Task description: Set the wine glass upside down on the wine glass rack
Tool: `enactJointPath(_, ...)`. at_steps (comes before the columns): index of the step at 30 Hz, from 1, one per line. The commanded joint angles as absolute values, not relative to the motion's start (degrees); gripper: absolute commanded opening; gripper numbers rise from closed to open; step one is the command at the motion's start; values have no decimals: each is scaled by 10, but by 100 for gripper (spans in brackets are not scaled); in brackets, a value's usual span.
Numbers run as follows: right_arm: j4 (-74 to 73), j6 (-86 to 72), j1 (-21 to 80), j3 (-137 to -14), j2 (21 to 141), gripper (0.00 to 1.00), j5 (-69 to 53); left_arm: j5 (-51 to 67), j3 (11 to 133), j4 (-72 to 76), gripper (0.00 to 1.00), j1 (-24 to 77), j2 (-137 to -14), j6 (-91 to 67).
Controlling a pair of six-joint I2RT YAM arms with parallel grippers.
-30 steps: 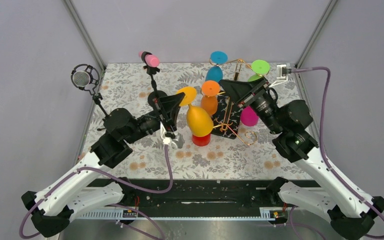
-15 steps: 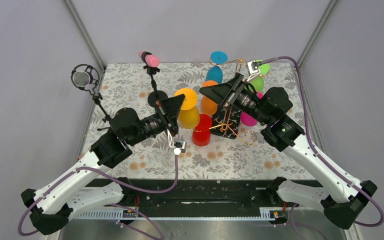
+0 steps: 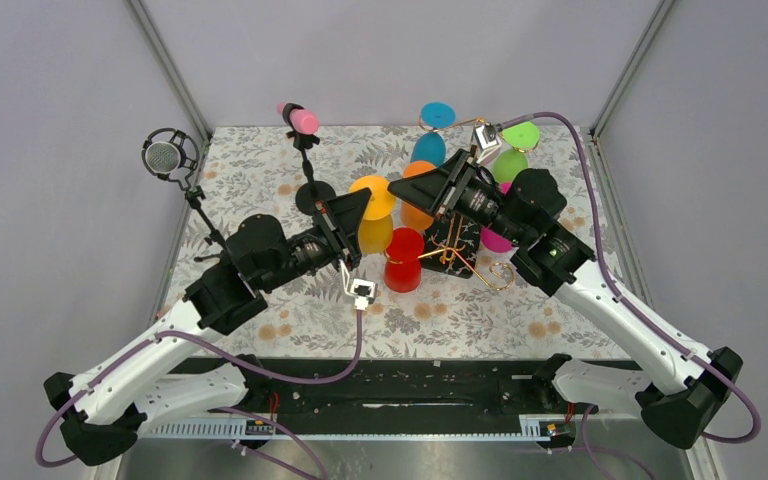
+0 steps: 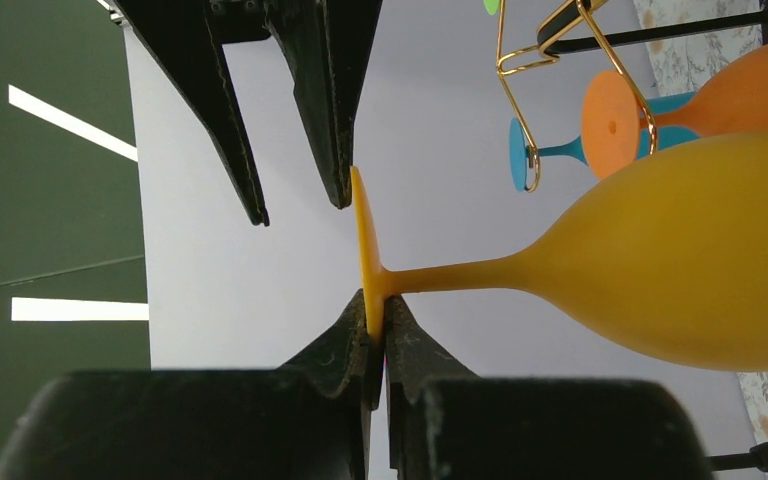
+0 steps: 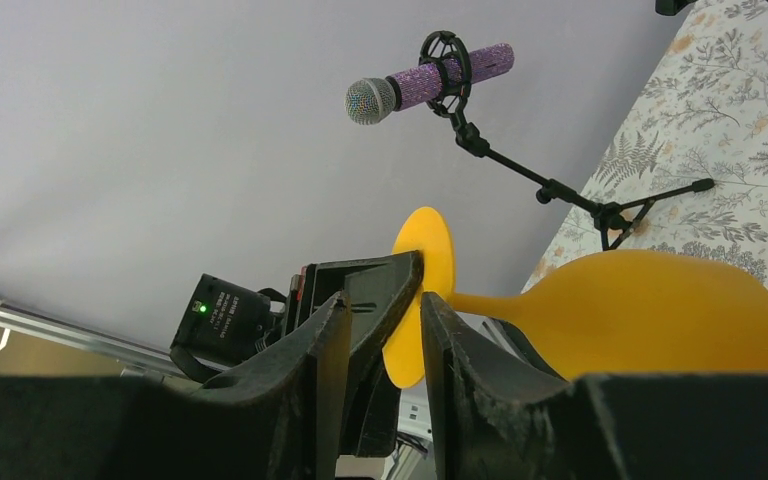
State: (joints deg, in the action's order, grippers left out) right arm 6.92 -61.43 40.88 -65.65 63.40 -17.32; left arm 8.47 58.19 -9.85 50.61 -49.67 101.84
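The wine glass is yellow, with its round foot (image 3: pixel 373 196) up and its bowl (image 3: pixel 376 236) below, held in the air left of the wine glass rack (image 3: pixel 457 238). My left gripper (image 3: pixel 356 212) is shut on the foot's rim (image 4: pixel 369 300), and the bowl (image 4: pixel 690 260) hangs down below it. My right gripper (image 3: pixel 400 190) reaches in from the right. It is open, its fingertips (image 5: pixel 342 300) both above the foot (image 5: pixel 428 250). The rack's gold wire arms (image 4: pixel 520 60) carry other glasses.
Blue (image 3: pixel 428 148), orange (image 3: pixel 418 212), green (image 3: pixel 516 134) and pink (image 3: pixel 496 240) glasses hang on the rack. A red glass (image 3: pixel 403 260) hangs there too, to the right of the yellow bowl. Two microphones on stands, one silver (image 3: pixel 165 157) and one pink (image 3: pixel 300 118), stand at the back left.
My right gripper swung left from the rack to the yellow glass's foot. My left arm shifted the glass slightly left and turned its bowl more downward, still gripping the foot.
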Motion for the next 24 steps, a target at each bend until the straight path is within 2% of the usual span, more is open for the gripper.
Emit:
enactJointPath(1,69,-613,410,-661,638,40,-186,72,614,-68,0,512,-494,1035)
enactJointPath(11,-13,-543,410,-662,606,40,-93,61,607,-62,0,513,-488,1023)
enactJointPath(15,-18,-554,409,-667,621,40,-122,61,602,-57,0,515,-489,1019)
enactJointPath(24,78,-592,410,-665,649,38,-206,58,599,-57,0,517,-500,1018)
